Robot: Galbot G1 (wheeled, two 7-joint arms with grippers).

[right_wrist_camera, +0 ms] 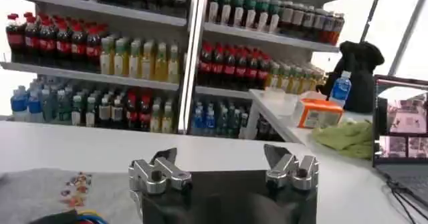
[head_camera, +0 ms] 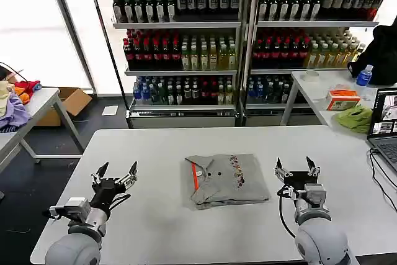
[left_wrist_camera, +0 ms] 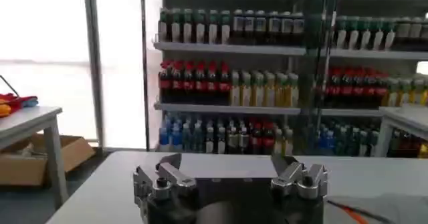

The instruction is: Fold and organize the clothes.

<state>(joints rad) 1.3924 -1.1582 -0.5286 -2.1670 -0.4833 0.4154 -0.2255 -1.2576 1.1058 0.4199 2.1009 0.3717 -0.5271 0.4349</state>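
White table (head_camera: pixel 186 228): T-shirt (head_camera: pixel 226 179) between open grippers (head_camera: pixel 130 169).

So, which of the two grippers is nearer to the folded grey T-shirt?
The right gripper: it stands open close beside the T-shirt. The left gripper, also open, is farther away.

We face tall metal shelving racks (head_camera: pixel 242 41) stocked with rows of bottled drinks: dark, red, yellow-green, blue. Bright floor-to-ceiling windows (head_camera: pixel 37 23) behind, at our left. Dark floor (head_camera: pixel 93 122). We work over wide white table (head_camera: pixel 161 147). Smaller white side table (head_camera: pixel 43 100) left, brown cardboard box (head_camera: pixel 74 98) under it. Another white table (head_camera: pixel 322 88) right, open laptop (head_camera: pixel 384 122) at its edge.
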